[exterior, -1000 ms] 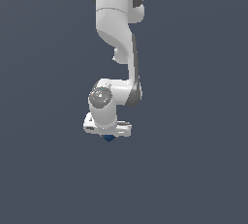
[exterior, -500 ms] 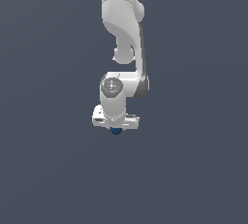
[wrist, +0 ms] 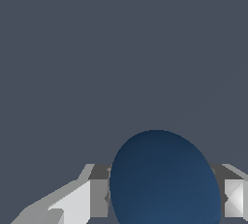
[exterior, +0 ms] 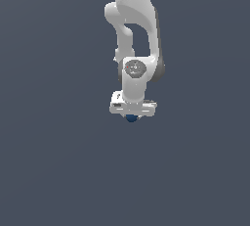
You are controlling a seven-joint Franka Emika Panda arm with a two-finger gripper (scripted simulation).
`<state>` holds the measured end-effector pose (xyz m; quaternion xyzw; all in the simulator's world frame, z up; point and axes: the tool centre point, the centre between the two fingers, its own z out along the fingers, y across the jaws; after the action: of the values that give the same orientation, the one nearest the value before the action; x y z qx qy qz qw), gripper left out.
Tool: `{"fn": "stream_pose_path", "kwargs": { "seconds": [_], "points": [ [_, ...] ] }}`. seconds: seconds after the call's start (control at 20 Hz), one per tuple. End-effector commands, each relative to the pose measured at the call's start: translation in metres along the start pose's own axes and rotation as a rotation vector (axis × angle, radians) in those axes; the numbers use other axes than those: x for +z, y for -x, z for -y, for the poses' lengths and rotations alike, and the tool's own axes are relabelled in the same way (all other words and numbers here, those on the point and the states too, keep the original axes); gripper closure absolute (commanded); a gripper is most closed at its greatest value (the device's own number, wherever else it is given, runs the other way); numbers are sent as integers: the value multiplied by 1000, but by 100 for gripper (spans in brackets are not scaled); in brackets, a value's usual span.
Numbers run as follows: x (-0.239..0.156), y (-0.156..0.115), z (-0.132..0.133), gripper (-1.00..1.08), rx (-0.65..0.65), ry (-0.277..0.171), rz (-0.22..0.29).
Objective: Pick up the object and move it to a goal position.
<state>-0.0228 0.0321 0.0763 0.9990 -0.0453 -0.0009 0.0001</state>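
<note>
The object is a small dark blue ball [exterior: 131, 118] peeking out just under the white hand of the arm in the exterior view. My gripper [exterior: 131, 117] is shut on it, with most of the ball hidden by the hand. In the wrist view the ball [wrist: 164, 179] looms large and smooth, held between two grey-white fingers [wrist: 80, 199], one on each side of it. The ball hangs in the air over plain grey ground. No goal marker shows in either view.
The white arm [exterior: 132, 29] reaches down from the top of the exterior view. All around it there is only a flat, uniform dark grey surface [exterior: 58, 161].
The arm has carried the ball toward the exterior view's right and upward. The grip on the ball has stayed the same.
</note>
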Motion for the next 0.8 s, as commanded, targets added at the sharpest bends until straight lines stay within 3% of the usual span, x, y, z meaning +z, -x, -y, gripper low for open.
{"fn": "stream_pose_path", "kwargs": {
  "seconds": [0.0, 0.4, 0.75],
  "points": [
    [-10, 19, 20, 108, -1, 0, -2],
    [-36, 71, 76, 108, -1, 0, -2],
    [-51, 100, 111, 108, -1, 0, -2]
  ]
}}
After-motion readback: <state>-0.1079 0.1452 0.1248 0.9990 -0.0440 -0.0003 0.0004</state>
